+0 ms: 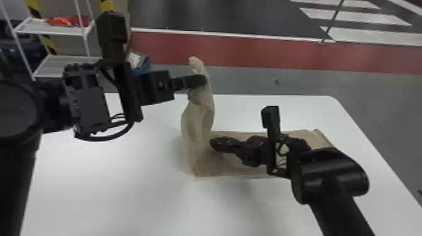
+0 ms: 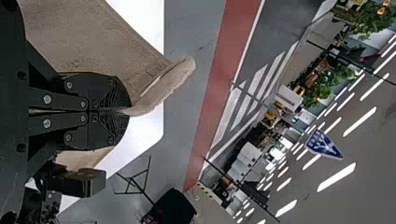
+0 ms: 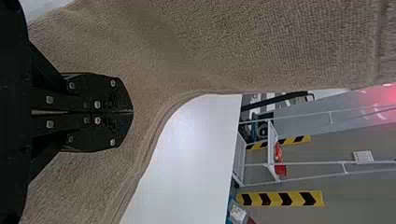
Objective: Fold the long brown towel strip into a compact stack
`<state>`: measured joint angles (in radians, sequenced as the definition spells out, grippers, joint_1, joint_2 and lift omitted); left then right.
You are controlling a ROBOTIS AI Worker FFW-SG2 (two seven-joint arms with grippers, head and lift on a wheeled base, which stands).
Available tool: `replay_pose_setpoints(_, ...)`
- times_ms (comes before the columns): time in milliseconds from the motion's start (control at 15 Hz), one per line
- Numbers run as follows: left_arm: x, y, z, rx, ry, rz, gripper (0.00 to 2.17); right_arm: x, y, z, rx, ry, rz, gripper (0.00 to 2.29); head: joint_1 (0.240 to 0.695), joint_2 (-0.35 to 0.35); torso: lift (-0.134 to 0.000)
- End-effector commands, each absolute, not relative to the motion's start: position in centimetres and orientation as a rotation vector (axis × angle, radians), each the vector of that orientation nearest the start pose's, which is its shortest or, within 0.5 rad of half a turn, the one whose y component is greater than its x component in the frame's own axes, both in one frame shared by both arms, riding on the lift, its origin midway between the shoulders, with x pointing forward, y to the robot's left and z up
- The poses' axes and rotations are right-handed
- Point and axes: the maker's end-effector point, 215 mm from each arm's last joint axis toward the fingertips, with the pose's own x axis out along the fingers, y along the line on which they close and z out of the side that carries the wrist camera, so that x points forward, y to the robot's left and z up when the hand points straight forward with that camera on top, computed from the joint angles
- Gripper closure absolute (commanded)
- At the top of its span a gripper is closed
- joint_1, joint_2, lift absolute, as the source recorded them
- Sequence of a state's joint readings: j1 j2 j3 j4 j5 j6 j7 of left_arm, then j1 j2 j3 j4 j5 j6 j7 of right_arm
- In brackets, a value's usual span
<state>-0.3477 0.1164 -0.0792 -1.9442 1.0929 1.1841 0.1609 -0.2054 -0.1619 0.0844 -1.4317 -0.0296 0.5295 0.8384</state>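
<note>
The brown towel [image 1: 196,125] lies flat toward the right of the table, while its left part rises upright above the surface. My left gripper [image 1: 202,81] is shut on the raised part near its upper end; in the left wrist view the closed left gripper [image 2: 126,111] pinches the edge of the towel [image 2: 93,42]. Low beside the standing fold, over the flat part, is my right gripper [image 1: 215,143]. In the right wrist view the right gripper [image 3: 130,112] is shut with its tips against the towel [image 3: 196,51]; whether cloth is between them is hidden.
The white table [image 1: 110,194] extends around the towel on all sides. A white shelf rack [image 1: 56,29] with a red item stands beyond its far left corner, and a blue item [image 1: 143,66] shows behind the left arm.
</note>
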Motion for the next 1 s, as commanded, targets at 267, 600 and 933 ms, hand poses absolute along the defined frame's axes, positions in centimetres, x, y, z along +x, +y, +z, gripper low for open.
replay_pose_setpoints(267, 53.7, 0.5, -20.3, -0.449, 0.514, -0.749, 1.75, 56.1, -4.5, -42.7, 0.147, 0.498, 0.952, 1.69, 0.695, -0.07, -0.125)
replay_pose_setpoints(600, 53.6, 0.9, -19.5, -0.438, 0.496, -0.751, 1.75, 55.6, 2.1, -40.7, 0.213, 0.465, 1.045, 1.68, 0.69, -0.011, -0.125)
replay_pose_setpoints(933, 53.5, 1.5, -20.1, -0.428, 0.504, -0.741, 1.75, 55.1, 4.2, -39.5, 0.264, 0.418, 1.061, 1.67, 0.674, 0.051, -0.125)
